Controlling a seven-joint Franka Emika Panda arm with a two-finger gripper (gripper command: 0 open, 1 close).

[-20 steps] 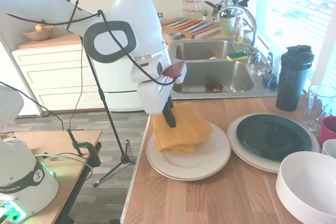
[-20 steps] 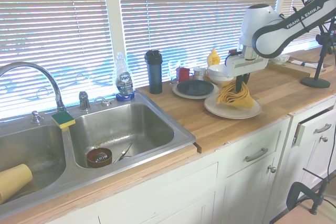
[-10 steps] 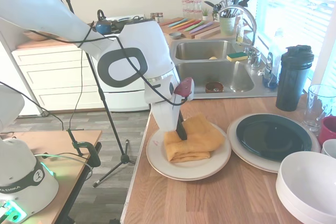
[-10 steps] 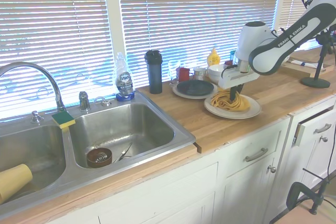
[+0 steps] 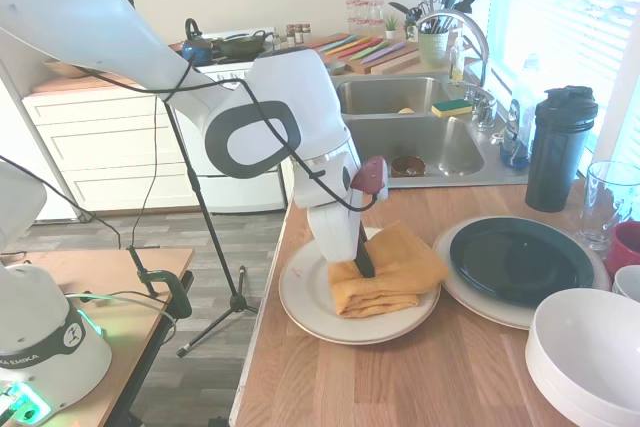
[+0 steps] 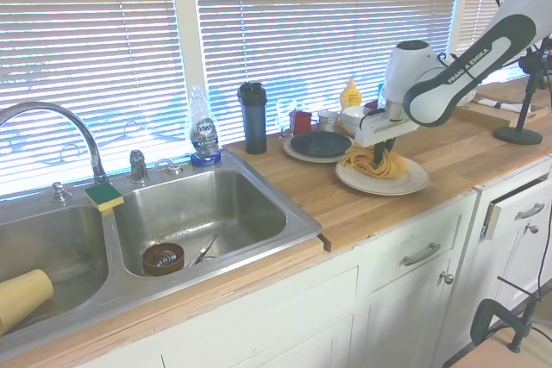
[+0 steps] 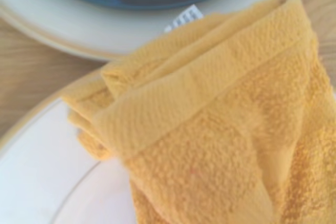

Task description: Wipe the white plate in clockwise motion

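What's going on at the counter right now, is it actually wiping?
The gripper is shut on a folded yellow towel and presses it down onto the white plate near the counter's edge. The towel lies bunched over the plate's half nearest the cream plate carrying a black plate, and part of it overhangs that side's rim. The rest of the white plate is bare. So it is in contact and looks mid-wipe; these stills alone do not show the direction of the stroke.

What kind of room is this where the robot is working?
Most likely a home kitchen. A double steel sink with a curved faucet is set in a wooden countertop above white cabinets, a dish soap bottle stands by the window, and plates and bowls sit on the counter.
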